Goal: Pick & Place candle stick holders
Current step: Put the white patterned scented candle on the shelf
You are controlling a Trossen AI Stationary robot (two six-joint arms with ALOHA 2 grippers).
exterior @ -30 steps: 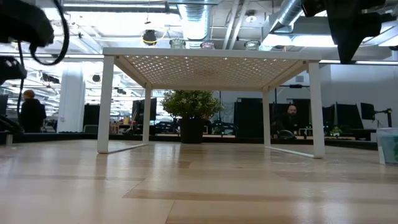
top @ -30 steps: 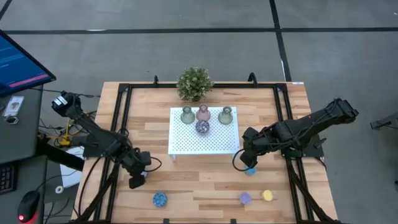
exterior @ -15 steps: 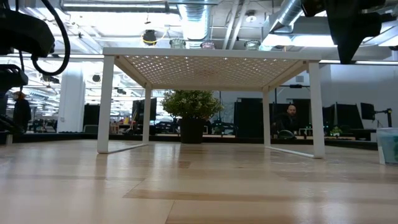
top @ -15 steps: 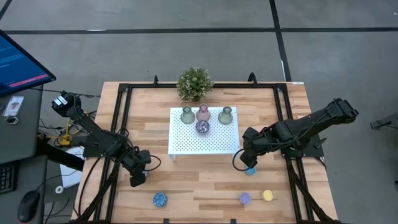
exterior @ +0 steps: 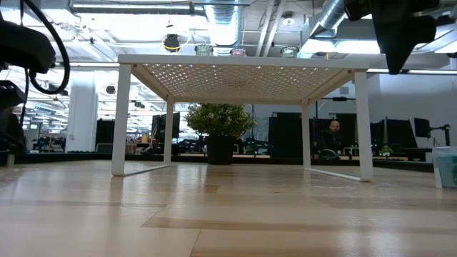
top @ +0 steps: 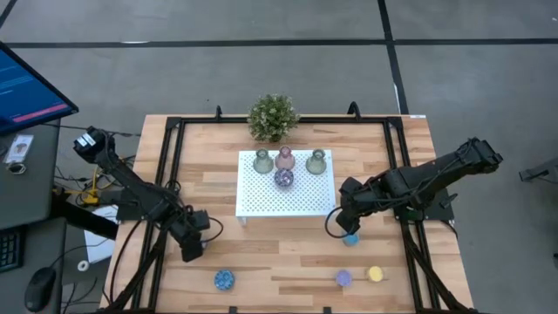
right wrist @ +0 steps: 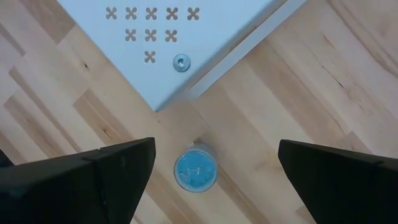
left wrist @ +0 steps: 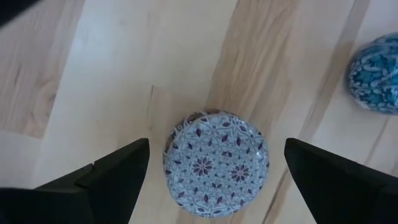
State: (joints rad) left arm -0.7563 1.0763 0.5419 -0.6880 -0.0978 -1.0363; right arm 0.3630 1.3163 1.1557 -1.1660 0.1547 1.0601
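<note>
1. The wooden table (top: 288, 249) has bare boards at the frame's lower centre.
2. The white perforated tray (top: 285, 194), centre, carries three vase-shaped holders (top: 284, 159) and one puck.
3. The left gripper (left wrist: 214, 177) hangs spread wide over a purple-patterned puck (left wrist: 216, 163), lower left.
4. The right gripper (right wrist: 211, 165) gapes above a blue puck (right wrist: 195, 169) beside the tray's corner.
</note>
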